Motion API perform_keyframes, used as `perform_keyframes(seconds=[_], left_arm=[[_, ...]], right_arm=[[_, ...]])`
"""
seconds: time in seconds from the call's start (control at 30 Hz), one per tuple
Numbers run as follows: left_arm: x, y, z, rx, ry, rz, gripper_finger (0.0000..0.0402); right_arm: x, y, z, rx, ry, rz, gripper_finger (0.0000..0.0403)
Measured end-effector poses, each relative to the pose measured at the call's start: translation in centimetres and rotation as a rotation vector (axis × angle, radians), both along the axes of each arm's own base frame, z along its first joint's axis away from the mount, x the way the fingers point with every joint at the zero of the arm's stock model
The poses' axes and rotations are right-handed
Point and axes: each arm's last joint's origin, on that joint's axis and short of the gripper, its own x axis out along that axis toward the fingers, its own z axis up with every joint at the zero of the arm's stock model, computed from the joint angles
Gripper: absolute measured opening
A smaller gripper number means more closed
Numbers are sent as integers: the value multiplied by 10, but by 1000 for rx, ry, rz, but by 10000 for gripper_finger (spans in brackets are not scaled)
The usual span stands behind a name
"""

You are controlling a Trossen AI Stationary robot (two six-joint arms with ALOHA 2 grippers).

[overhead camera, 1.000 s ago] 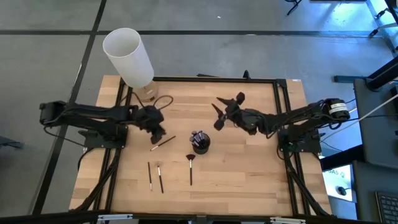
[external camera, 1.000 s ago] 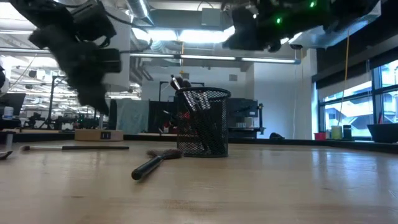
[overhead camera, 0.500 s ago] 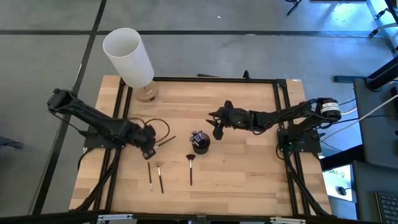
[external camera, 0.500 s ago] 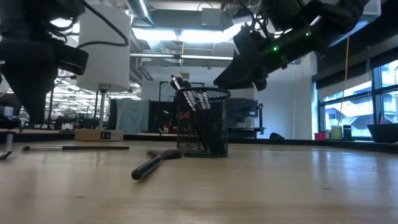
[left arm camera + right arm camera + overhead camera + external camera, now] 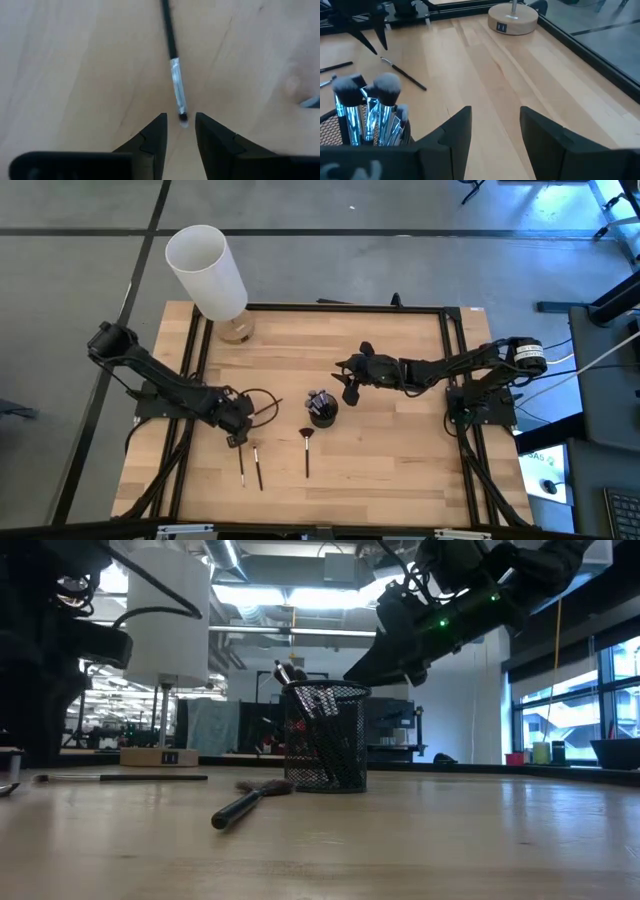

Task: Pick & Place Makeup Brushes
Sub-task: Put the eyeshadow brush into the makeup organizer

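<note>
**Left gripper down over a loose brush, right gripper beside the mesh cup**

We count four makeup brushes lying loose on the pale wooden tabletop (image 5: 400,440). Two thin dark-handled brushes (image 5: 241,463) and (image 5: 258,469) lie side by side toward the front edge, left of centre. A fan-tipped brush (image 5: 306,452) lies just right of them, its fan toward the cup. A fourth slim brush (image 5: 267,408) lies slanted farther back, between the left gripper and the cup.

More brushes stand bristles-up in a black wire-mesh cup (image 5: 326,737) near the middle of the tabletop. We make out at least three tufted heads (image 5: 386,86) there, but cannot count the full bundle.

Our left gripper (image 5: 234,434) sits low over the tip end of the slanted fourth brush. Its fingers (image 5: 151,141) are parted, with the brush's small dark tip just between them, and they clasp nothing.

Our right gripper (image 5: 349,380) hangs above the tabletop just behind and to the right of the cup. Its fingers (image 5: 455,131) are spread and hold nothing.

One tall white cylindrical lamp (image 5: 206,271) stands on a round wooden base at the back left corner.
</note>
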Motion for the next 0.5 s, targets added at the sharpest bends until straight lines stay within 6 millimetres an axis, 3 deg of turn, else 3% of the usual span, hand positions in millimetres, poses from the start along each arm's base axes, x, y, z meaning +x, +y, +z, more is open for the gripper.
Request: perform_keyframes(seconds=[0.3,0.4,0.5], left_arm=[[-4,1,-17,-25,17,19,145],[-3,1,-17,-25,19,7,130],[-3,1,-17,-18,20,-25,88]], right_arm=[[0,2,0,24,-2,56,167],[1,2,0,24,-2,57,167],[1,2,0,24,-2,57,167]])
